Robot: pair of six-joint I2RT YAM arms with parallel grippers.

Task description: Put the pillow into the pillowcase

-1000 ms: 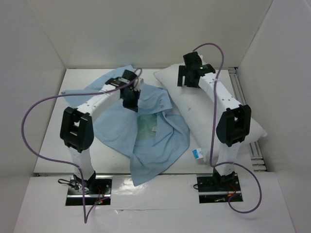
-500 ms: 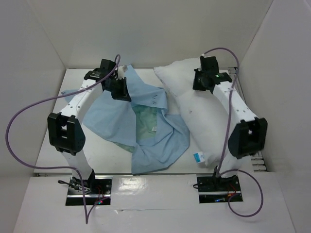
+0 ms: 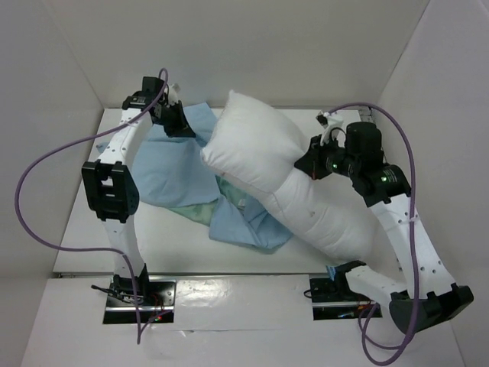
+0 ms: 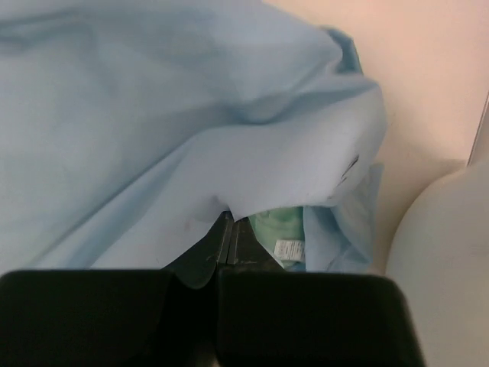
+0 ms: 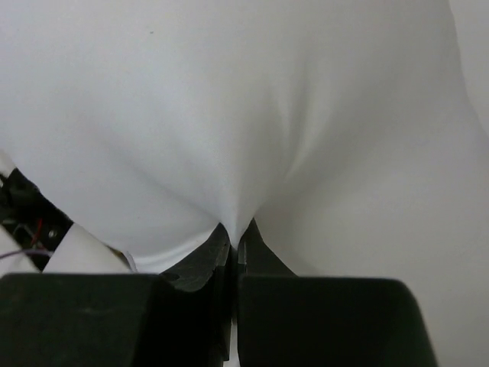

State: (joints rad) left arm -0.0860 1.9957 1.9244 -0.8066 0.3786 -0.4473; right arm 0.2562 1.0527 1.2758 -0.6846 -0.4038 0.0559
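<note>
While both claws pinch fabric, pillowcase and pillow overlap on the desk.
At far left, the left claw is pressed together on the light-blue pillowcase's far edge; the white pillow covers its right side, its right flank nipped by the right claw.

pillowcase: left half of the surface
pillow: right, overlapping the pillowcase's right edge
</note>
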